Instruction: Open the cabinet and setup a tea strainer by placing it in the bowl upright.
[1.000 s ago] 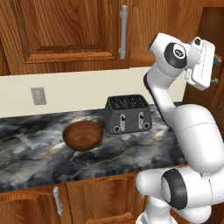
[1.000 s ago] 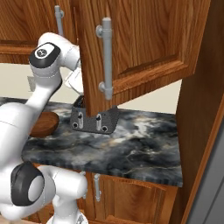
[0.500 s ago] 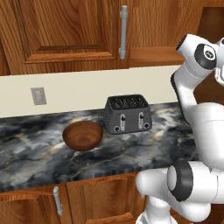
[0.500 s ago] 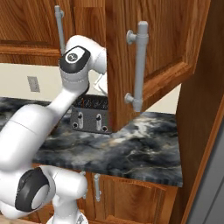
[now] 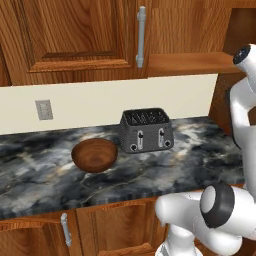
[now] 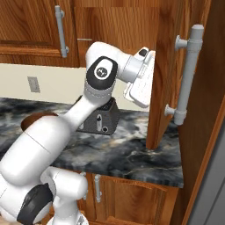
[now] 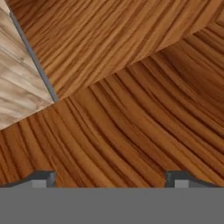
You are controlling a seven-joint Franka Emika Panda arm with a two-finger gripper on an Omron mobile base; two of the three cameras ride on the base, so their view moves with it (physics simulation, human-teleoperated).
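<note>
The cabinet (image 6: pixel 167 74) hangs above the marbled bench (image 5: pixel 200 145), its right door swung out edge-on, bar handle (image 6: pixel 186 74) facing away from the arm; the jaws (image 7: pixel 109 175) stand apart, empty, against the door's inner wood; keep pushing it wide; the bowl (image 5: pixel 94 154) waits by the toaster (image 5: pixel 145 130) near the bench's back edge; the tea strainer is unseen.

No text, label, brand, number or sign can be read anywhere. The toaster (image 5: pixel 146 130) front carries only small round knobs and slots with no legible marking, the wall outlet (image 5: pixel 44 109) plate is blank, and the cabinet (image 6: pixel 169 74) wood shows nothing but grain.
</note>
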